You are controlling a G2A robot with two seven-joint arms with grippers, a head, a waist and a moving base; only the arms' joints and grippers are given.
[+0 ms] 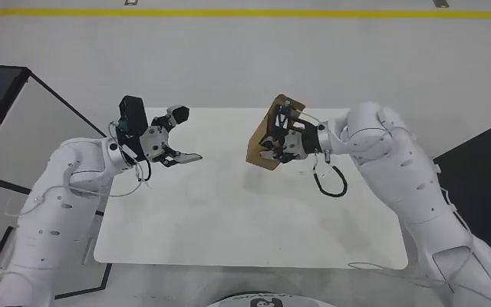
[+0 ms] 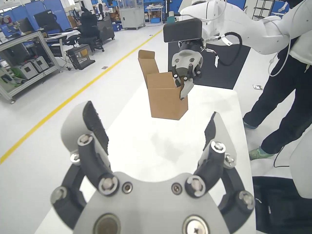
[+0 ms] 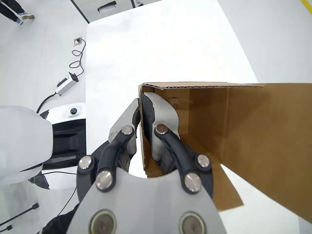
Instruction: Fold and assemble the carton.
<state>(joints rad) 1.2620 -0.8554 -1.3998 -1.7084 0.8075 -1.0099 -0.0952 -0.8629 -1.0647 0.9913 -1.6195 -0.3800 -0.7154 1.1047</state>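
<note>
The left gripper (image 2: pixel 153 125) fills the foreground of its own wrist view, its two padded fingers spread wide apart with nothing between them, over the white table (image 2: pixel 146 147). Beyond it, that view shows the brown carton (image 2: pixel 165 101) standing up as an opened rectangular sleeve, with one end flap (image 2: pixel 146 60) raised above its mouth and the right gripper (image 2: pixel 181 86) pinching the upper edge of a side wall. The right wrist view gives what the left one cannot: it looks into the carton (image 3: pixel 243 127), where one finger (image 3: pixel 158 113) of the right gripper (image 3: pixel 141 108) sits inside against the wall and the other presses from outside, the corrugated edge clamped between them. A loose flap (image 3: pixel 226 191) hangs at the near end. From above, the carton (image 1: pixel 259 146) appears tilted over the back middle of the table (image 1: pixel 230 222), just right of centre, held by the right gripper (image 1: pixel 270 142), while the left gripper (image 1: pixel 188 136) hangs well apart from it over the table's left side, facing the carton. Whether the carton touches the tabletop cannot be told.
</note>
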